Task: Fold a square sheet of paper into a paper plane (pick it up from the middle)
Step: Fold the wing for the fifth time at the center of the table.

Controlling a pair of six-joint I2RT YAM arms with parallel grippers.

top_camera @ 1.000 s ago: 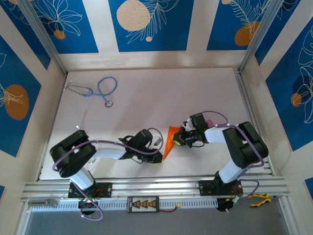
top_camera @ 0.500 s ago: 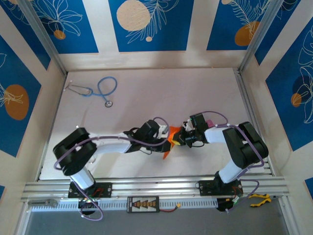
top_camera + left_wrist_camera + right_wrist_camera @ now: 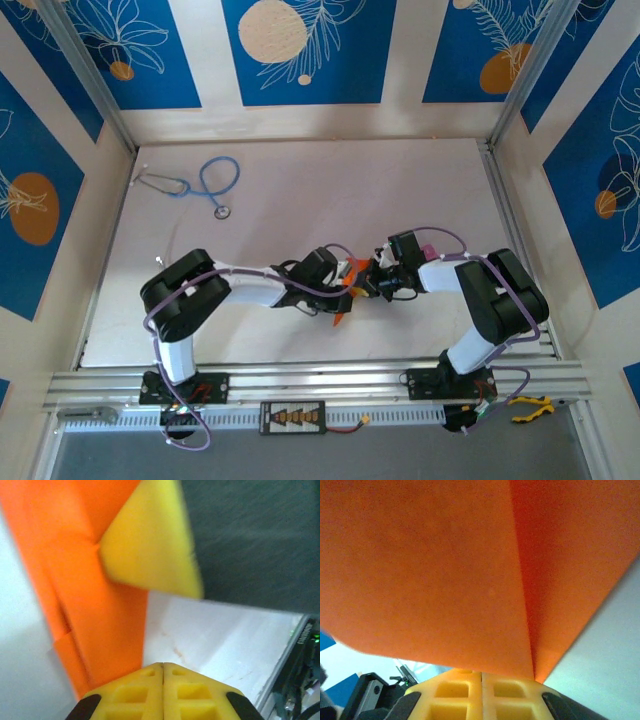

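Observation:
The square sheet of paper (image 3: 341, 314) is bright orange and folded with creases into a narrow pointed shape. Its tip pokes out below the two grippers at the middle of the table. My right gripper (image 3: 366, 284) is shut on the paper's edge. In the right wrist view the orange paper (image 3: 445, 570) rises from the shut right gripper (image 3: 481, 672) with a crease down its right side. My left gripper (image 3: 348, 280) is shut and sits against the paper from the left. In the left wrist view the left gripper (image 3: 163, 666) has nothing between its tips, and the creased paper (image 3: 100, 605) runs along its left side.
A blue stethoscope (image 3: 205, 180) lies at the far left of the table. A small pink thing (image 3: 428, 250) sits behind the right wrist. The right gripper's yellow finger (image 3: 150, 545) hangs close above the left gripper. Aluminium rails border the table.
My left arm has swung right to the paper and its jaws have closed. It now covers most of the paper. The right arm has stayed put.

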